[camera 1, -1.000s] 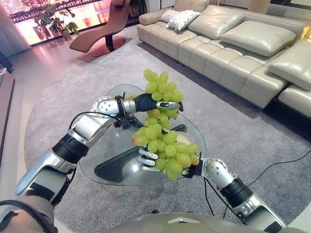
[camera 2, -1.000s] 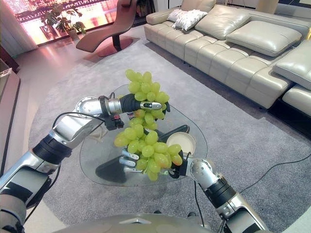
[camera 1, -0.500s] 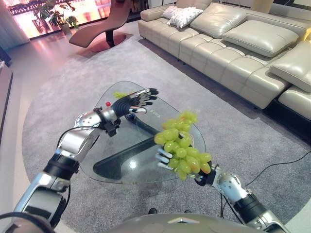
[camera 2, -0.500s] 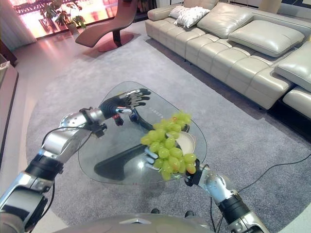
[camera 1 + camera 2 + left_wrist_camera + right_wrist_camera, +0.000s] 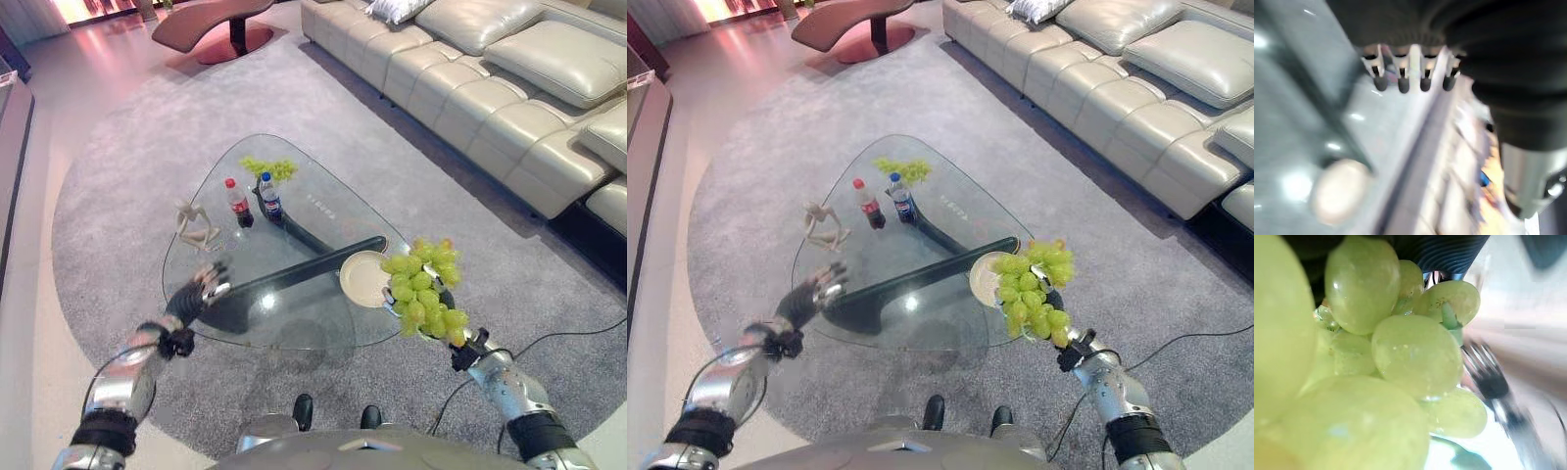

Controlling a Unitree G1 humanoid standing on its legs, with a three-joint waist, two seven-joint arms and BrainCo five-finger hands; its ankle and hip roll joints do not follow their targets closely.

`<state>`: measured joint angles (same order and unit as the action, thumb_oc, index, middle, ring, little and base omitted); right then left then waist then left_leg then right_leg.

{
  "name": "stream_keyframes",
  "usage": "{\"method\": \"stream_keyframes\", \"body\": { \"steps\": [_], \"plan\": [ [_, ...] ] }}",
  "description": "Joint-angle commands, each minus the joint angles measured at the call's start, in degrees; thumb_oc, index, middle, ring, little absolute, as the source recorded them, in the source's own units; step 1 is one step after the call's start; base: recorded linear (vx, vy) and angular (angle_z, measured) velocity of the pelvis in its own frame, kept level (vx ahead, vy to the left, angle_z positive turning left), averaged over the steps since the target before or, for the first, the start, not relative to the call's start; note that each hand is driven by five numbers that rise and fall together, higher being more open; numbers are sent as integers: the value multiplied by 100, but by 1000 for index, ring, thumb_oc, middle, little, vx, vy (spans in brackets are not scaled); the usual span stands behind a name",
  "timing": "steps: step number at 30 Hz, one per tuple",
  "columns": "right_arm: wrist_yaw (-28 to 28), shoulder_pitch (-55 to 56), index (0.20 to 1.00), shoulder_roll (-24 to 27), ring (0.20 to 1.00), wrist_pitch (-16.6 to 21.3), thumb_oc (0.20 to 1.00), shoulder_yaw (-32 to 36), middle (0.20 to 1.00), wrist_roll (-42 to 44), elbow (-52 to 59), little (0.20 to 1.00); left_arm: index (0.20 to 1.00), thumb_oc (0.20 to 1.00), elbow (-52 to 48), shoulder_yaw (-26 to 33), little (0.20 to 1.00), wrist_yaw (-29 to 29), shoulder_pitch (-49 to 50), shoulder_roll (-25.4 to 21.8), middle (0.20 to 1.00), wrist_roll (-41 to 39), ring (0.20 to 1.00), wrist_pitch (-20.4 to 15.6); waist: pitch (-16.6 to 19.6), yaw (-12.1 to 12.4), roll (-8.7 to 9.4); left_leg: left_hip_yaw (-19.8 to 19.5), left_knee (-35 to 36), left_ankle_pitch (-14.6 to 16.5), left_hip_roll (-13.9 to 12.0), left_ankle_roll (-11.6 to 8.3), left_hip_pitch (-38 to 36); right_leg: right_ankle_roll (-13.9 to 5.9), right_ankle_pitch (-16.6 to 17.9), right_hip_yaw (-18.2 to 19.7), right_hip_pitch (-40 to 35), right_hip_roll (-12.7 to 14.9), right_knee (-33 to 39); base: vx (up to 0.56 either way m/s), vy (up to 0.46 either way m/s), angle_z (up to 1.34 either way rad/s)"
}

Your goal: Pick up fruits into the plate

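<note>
- Green grapes, a large bunch (image 5: 423,287), sit in the right hand (image 5: 1054,303) at the glass tabletop's (image 5: 294,313) near right edge; the fruit covers the hand, so how its fingers stand cannot be told.
- Just beside that bunch, toward the tabletop's middle, lies the pale round plate (image 5: 364,278), overlapped at one rim by the grapes as seen from the head camera; whether they touch it cannot be told.
- Left hand (image 5: 199,292) hovers over the near left edge of the tabletop, well apart from the right hand, fingers (image 5: 1402,81) straight and spread, holding nothing.
- Far across the tabletop from both hands lies a second, smaller bunch of green grapes (image 5: 269,168).
- Just nearer than that small bunch stand two small bottles side by side, one red-capped (image 5: 237,203) and one blue-capped (image 5: 269,196).
- Beyond the left hand stands a pale figurine (image 5: 196,225).
- Grey carpet (image 5: 118,157) lies under the tabletop, with a beige leather sofa (image 5: 509,88) past the right hand.
</note>
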<state>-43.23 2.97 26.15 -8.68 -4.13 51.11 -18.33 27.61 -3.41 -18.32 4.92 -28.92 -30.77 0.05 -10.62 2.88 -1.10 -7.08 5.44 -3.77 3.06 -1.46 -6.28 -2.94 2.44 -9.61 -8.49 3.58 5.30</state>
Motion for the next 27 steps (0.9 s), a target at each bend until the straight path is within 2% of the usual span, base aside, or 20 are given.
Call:
{"method": "stream_keyframes", "body": {
  "steps": [1,5,6,7,8,10,11,12,17,20,23,27],
  "plan": [
    [931,-484,200,413,200,776,200,251,200,-905,175,200,1000,1000,329,104,1000,232,-150,59,1000,358,1000,-282,-119,119,27,495,-466,855,-64,-21,-107,-175,-442,-46,147,141,-340,-71,2,7],
    [2300,-1340,200,886,200,1442,200,15,200,-2210,-530,200,1000,1000,1900,-160,1000,781,-529,460,1000,108,1000,-536,-599,192,17,389,-707,821,-22,19,363,-102,-486,-25,618,121,-656,-154,-9,7],
    [2577,-1489,200,936,200,1471,200,-72,200,-2350,-591,200,1000,1000,2090,-218,1000,874,-593,512,1000,122,1000,-561,-677,213,18,362,-735,814,-11,27,425,-90,-490,-21,673,114,-690,-164,-37,10],
    [3182,-1878,200,1020,200,1487,200,-269,200,-2859,-730,200,1000,1000,2470,-337,1000,1052,-731,587,1000,126,1000,-480,-870,260,17,287,-811,801,18,44,588,-60,-503,-16,810,95,-771,-124,-37,15],
    [3272,-1981,200,1050,200,1469,200,-317,200,-2911,-765,200,1000,1000,2603,-361,1000,1037,-762,598,1000,146,1000,-563,-916,268,20,272,-830,798,22,47,630,-53,-506,-17,852,92,-798,-175,-51,27],
    [3914,-2575,200,1232,200,1353,200,-516,200,-3479,-1027,200,1000,1000,3133,-587,1000,1237,-980,673,1000,368,1000,-651,-1189,336,18,153,-931,758,63,63,908,-15,-513,-71,1118,75,-944,-153,-37,33],
    [3997,-2631,200,1252,200,1329,200,-538,200,-3584,-1055,200,1000,1000,3166,-615,1000,1287,-999,681,1000,379,1000,-577,-1215,345,16,137,-942,752,68,64,936,-11,-515,-79,1143,74,-958,-142,-27,28],
    [4375,-3022,200,1417,200,1224,200,-692,200,-3871,-1237,200,1000,1000,3471,-758,1000,1327,-1117,720,1000,300,1000,-525,-1404,407,-10,39,-1005,703,92,61,1145,1,-527,-137,1350,72,-1081,-115,-19,21],
    [4977,-4128,200,1664,200,1141,200,-1057,200,-4228,-1919,200,1000,1000,3761,-1263,1000,1327,-1464,824,1000,500,1000,-483,-1867,512,-121,-114,-1299,599,188,84,1799,30,-519,-314,2062,112,-1479,-129,38,15],
    [5175,-4498,200,1721,200,1043,200,-1261,200,-4307,-2166,200,1000,1000,3714,-1578,1000,1440,-1551,896,1000,545,1000,-524,-1917,545,-186,-151,-1356,561,224,96,2045,46,-512,-375,2335,112,-1580,-47,72,1],
    [5587,-4977,200,1703,200,902,200,-1556,200,-4703,-2518,200,1000,1000,3489,-1904,1000,1543,-1681,946,1000,439,1000,-501,-1917,608,-260,-147,-1527,529,303,128,2594,29,-480,-481,2947,155,-1801,-30,89,12],
    [5918,-5393,200,1697,200,702,200,-1822,200,-5168,-2790,200,1000,1000,3269,-2173,1000,1465,-1736,948,1000,395,1000,-464,-1917,681,-310,-82,-1731,585,347,157,2966,-10,-476,-492,3331,198,-1984,-9,56,9]
  ]
}}
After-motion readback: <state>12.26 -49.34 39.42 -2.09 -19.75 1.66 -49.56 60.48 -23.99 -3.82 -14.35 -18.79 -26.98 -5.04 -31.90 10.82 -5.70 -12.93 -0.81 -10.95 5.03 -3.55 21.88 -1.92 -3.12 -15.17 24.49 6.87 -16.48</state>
